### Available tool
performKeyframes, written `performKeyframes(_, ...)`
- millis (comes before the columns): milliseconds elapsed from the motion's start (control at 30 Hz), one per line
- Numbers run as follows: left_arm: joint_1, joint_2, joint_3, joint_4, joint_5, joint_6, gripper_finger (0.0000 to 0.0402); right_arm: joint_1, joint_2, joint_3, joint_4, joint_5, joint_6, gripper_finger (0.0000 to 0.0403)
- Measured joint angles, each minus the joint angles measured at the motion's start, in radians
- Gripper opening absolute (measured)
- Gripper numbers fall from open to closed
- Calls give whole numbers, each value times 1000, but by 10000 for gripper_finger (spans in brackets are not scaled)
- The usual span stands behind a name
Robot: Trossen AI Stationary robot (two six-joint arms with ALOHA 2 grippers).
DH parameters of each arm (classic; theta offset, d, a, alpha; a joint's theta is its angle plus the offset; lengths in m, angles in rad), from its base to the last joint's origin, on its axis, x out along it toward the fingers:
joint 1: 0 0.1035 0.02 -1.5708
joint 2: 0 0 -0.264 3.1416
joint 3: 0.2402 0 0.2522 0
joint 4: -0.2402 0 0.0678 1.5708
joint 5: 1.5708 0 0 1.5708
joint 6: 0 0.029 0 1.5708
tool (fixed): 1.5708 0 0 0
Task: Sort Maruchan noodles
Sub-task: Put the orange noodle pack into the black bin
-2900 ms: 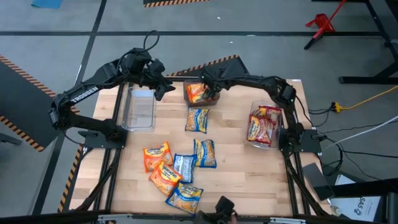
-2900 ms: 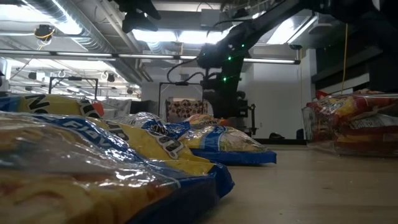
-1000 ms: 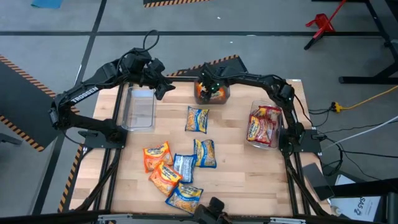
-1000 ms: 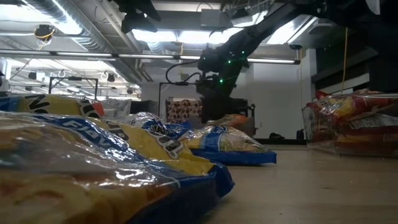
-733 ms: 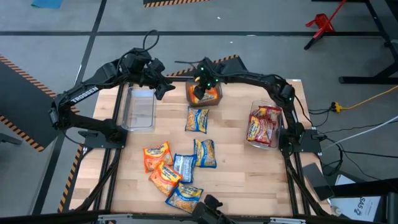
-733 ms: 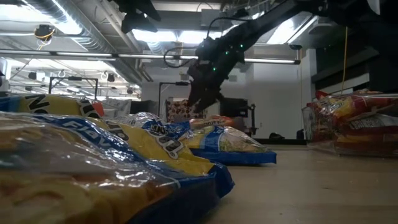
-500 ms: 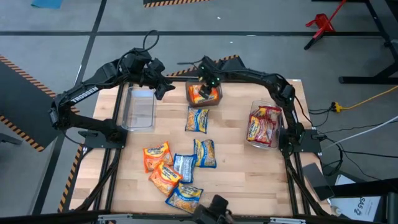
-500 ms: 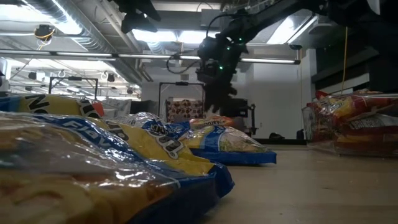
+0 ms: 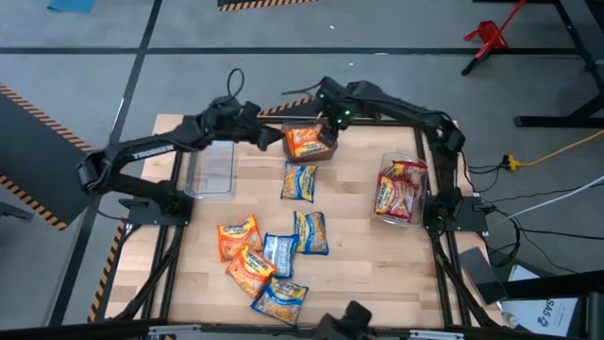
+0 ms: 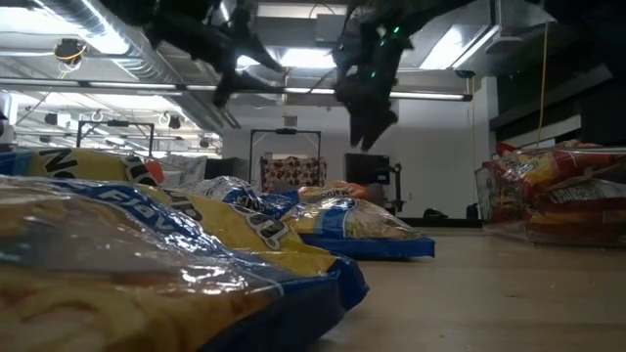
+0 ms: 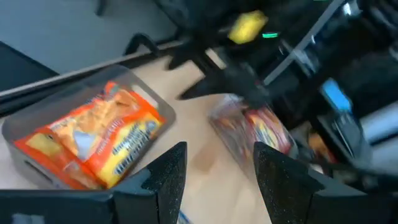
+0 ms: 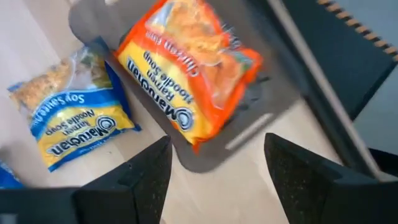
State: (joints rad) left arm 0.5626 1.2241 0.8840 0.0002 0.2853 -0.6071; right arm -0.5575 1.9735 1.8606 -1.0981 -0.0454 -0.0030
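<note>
An orange Maruchan packet lies flat in a dark bin at the far middle of the table. It also shows in the left wrist view and the right wrist view. My left gripper hangs open just left of that bin, holding nothing. My right gripper hovers open above the bin's far right corner, also holding nothing. Loose packets lie on the table: a blue-and-yellow one near the bin, and several more in a cluster toward the near edge.
A clear bin stands at the far left with nothing in it. Another bin at the right holds red-and-yellow packets. Bare wood lies between the near cluster and the right bin. In the low view, packets fill the foreground.
My right gripper has risen out of the far middle bin, and the orange packet stays lying in it. My left gripper has come down and toward the table's right, up to that bin's left side, rolling as it went.
</note>
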Motion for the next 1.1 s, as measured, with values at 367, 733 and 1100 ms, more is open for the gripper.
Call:
performKeyframes(367, -57, 264, 22, 14, -244, 41, 179, -34, -206, 1, -56, 160, 24, 241)
performKeyframes(733, -82, 497, 249, -168, -467, 297, 179, -33, -256, 1, -72, 157, 22, 241)
performKeyframes(1100, -108, 650, 409, -367, -519, 458, 179, -32, -256, -6, -125, 139, -29, 241)
